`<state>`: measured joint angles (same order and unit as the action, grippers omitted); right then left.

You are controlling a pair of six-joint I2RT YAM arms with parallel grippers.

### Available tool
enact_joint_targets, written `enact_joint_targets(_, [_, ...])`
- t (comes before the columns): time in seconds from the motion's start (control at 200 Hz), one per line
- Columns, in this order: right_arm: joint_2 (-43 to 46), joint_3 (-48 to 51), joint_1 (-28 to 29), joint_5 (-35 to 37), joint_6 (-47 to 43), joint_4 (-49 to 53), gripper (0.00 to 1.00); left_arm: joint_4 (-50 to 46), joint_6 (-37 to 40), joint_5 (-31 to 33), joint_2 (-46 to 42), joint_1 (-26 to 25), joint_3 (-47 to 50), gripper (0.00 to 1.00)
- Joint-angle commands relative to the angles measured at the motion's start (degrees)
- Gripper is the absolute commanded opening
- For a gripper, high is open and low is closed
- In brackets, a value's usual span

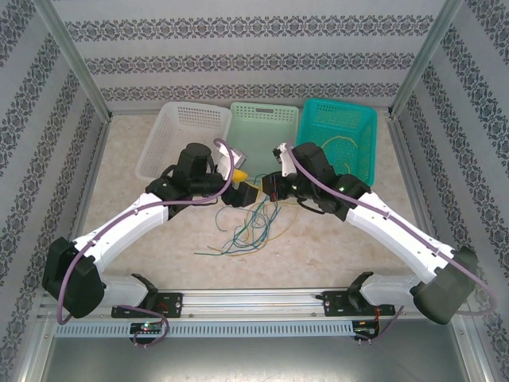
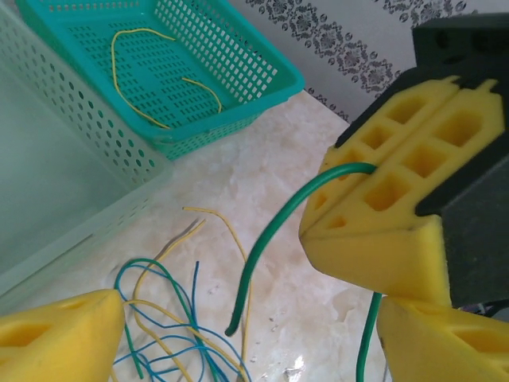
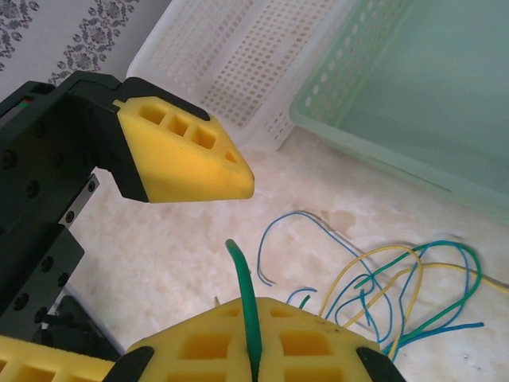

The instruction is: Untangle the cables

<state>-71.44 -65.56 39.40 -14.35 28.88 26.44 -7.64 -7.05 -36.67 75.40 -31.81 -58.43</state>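
Progress check. One yellow cable point(image 2: 119, 72) lay by itself in the teal basket point(image 1: 362, 127), at 1 o'clock on the tabletop point(image 1: 159, 247); I counted that one as done. The others, yellow, green and blue, lay crossed in a loose tangle point(image 1: 248, 231) at tabletop centre, at 6 o'clock from both grippers. My right gripper point(image 3: 253, 354) was clamped on a green cable point(image 2: 262, 247), its free end hanging over the tangle. My left gripper point(image 2: 250, 318) stood apart, just beside it, holding nothing. Judged: early stage, most of the separating not yet done.
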Motion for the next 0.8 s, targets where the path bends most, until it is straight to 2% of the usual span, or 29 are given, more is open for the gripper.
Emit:
enact_joint_targets(0.0, [-1.21,-2.0,-0.56,-4.99,2.39,-3.06,0.0,2.92,4.01,-4.21,-0.04,-0.5,-1.1,0.76])
enact_joint_targets(0.14, [-1.95,-2.29,-0.92,-7.0,2.84,-3.25,0.0,0.7,7.04,-3.54,-0.01,-0.47,-1.16,0.47])
enact_joint_targets(0.21, [-1.78,-2.12,-1.24,-7.94,3.37,-3.7,0.0,-0.43,8.09,-3.27,0.0,-0.44,-1.02,0.4])
enact_joint_targets(0.45, [-1.7,-1.35,-1.96,-11.63,3.79,-3.36,0.0,-1.68,9.4,-1.88,0.21,-0.45,-0.71,0.39])
enact_joint_targets(0.6, [-0.31,0.14,-3.1,-12.47,4.3,-3.92,0.0,-1.87,9.62,-0.45,0.0,-0.49,-0.22,0.43])
enact_joint_targets(0.794, [-0.01,1.04,-3.19,-15.45,4.34,-4.58,0.0,-1.85,9.99,-0.24,0.28,-0.36,0.04,0.35])
